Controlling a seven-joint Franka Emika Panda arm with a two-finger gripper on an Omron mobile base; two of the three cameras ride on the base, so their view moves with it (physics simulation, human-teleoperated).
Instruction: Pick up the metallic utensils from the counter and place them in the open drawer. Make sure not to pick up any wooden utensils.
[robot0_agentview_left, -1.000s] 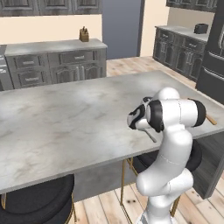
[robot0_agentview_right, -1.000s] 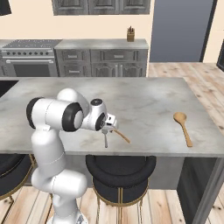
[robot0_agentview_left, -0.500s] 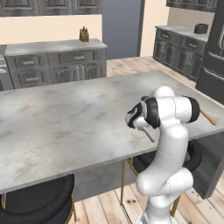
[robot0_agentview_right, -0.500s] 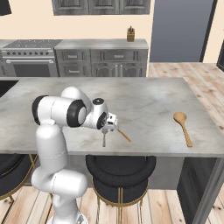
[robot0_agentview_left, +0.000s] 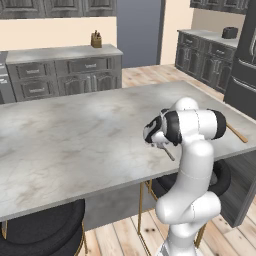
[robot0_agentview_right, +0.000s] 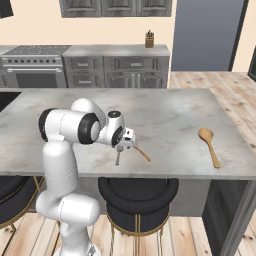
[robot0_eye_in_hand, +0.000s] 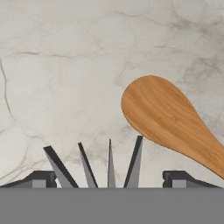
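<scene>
1. The jaws (robot0_eye_in_hand: 107, 178) stand wide, holding nothing, low over the marble worktop (robot0_eye_in_hand: 65, 65); a dark fingertip shows at each side of the hand view.
2. Between them lies the grey fork (robot0_eye_in_hand: 109, 164), tines fanning away from the hand, so its long axis runs across the gap, square to the closing line.
3. Just beside the outermost tine is the wooden spoon (robot0_eye_in_hand: 162, 116), close enough to be snagged.
4. Farther along the worktop, well apart, lies a second wooden spoon (robot0_agentview_right: 209, 144).

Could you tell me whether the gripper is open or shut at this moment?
Open: the gripper has its jaws wide apart, either side of the fork tines.
</scene>
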